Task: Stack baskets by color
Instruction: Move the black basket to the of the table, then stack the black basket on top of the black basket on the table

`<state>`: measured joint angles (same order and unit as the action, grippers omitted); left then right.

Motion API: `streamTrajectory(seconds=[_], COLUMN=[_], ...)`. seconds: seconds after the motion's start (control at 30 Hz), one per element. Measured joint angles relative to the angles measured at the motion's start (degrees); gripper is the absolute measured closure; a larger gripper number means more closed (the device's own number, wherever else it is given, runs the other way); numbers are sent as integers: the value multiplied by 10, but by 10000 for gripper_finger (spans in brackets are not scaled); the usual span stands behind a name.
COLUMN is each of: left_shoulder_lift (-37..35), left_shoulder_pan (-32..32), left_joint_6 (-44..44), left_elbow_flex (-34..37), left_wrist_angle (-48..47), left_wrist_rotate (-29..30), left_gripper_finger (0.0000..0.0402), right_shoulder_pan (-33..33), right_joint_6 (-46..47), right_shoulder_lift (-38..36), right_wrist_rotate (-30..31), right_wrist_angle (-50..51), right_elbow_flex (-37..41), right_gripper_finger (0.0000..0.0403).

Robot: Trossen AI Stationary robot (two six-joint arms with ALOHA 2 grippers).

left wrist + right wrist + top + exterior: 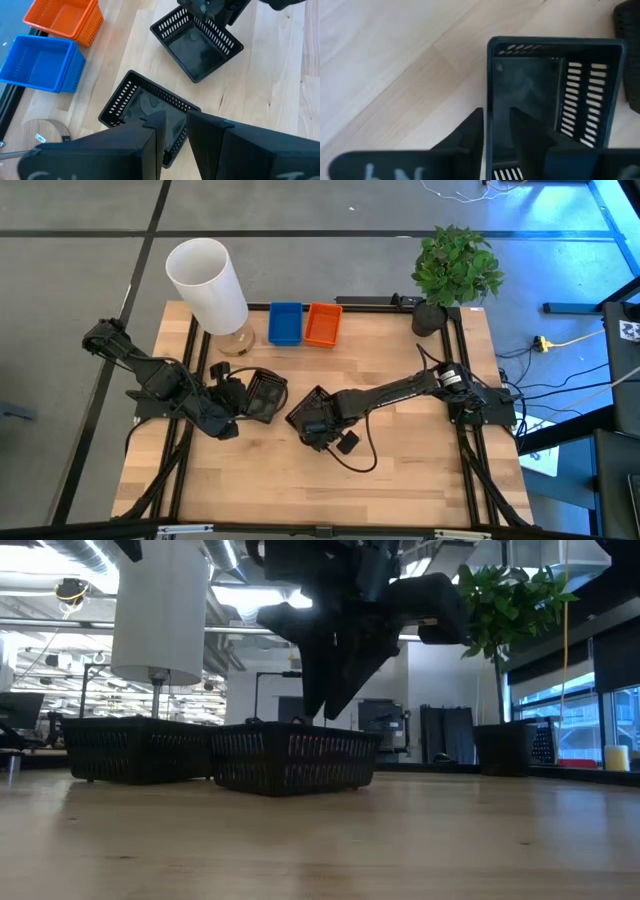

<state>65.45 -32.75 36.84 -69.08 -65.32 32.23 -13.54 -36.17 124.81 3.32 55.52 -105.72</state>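
Observation:
Two black baskets rest flat on their bottoms mid-table, side by side. My right gripper (320, 428) (497, 145) points steeply down at the right one (308, 408) (290, 758). It is open, with both fingertips above a side wall. My left gripper (240, 405) (175, 145) hangs open above the near side of the left black basket (265, 395) (145, 112) (130, 748) and does not touch it. A blue basket (285, 323) and an orange basket (322, 325) sit next to each other at the far edge. My right gripper is over the black basket's side wall (490, 120), both fingertips above the rim. A gap shows between the wall and the fingers. The basket sits level on the table.
A tall white cylinder (205, 280) stands at the far left on a round base. A potted plant (455, 270) stands at the far right corner. Bare wood stretches along the near half of the table (330, 490). A cable loops below the right wrist.

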Motion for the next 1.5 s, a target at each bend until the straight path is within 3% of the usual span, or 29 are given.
streamTrajectory(seconds=[0.13, 0.43, 0.6, 0.83, 1.0, 1.13, 1.33, 1.5], left_shoulder_lift=[0, 0, 0, 11, 30, 45, 47, 47], left_shoulder_pan=[0, 0, 0, 15, 27, 29, 29, 31], left_joint_6=[0, -5, -113, -269, -346, -359, -359, -360], left_elbow_flex=[0, 0, 0, 0, 0, 0, 0, 0], left_wrist_angle=[0, 0, 0, 20, 64, 77, 79, 87], left_wrist_rotate=[0, -3, -4, -76, -82, -84, -109, -105], left_gripper_finger=[333, 333, 333, 333, 333, 344, 396, 381], right_shoulder_pan=[0, 0, -4, -16, -26, -37, -43, -43], right_joint_6=[51, 239, 305, 398, 435, 448, 449, 449], right_shoulder_lift=[0, 0, -1, -53, -82, -98, -107, -108], right_wrist_rotate=[34, 30, 31, 31, 36, 64, 67, 67], right_wrist_angle=[17, 125, 176, 191, 192, 202, 206, 207], right_elbow_flex=[-40, -211, -295, -284, -286, -286, -285, -285], right_gripper_finger=[307, 320, 321, 321, 321, 321, 321, 321])
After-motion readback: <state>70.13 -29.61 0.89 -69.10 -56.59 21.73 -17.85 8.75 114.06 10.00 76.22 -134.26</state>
